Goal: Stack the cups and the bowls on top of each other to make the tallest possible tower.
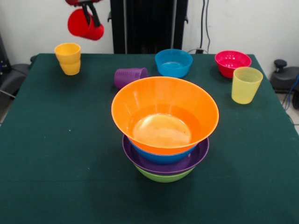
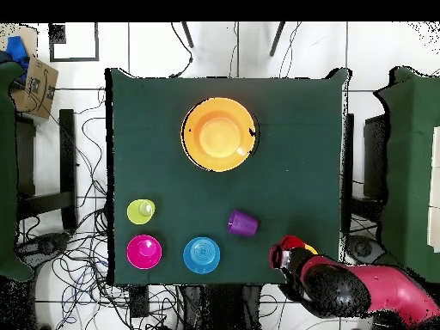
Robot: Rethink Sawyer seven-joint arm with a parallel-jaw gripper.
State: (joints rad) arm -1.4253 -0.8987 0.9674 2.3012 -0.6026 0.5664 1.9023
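Clenched on the red cup, my gripper holds it tilted in the air above the orange-yellow cup. At the table's centre stands the tower: green, purple, blue, then the wide orange bowl on top. From it in the front view, the purple cup lies on its side at eleven o'clock, the translucent blue bowl at twelve, the red-pink bowl and pale yellow cup at two.

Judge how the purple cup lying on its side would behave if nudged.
The purple cup lies on its side on the green cloth, so it would probably roll, curving because it tapers. It looks like thin plastic, likely light. Its ribbed wall may offer some grip.
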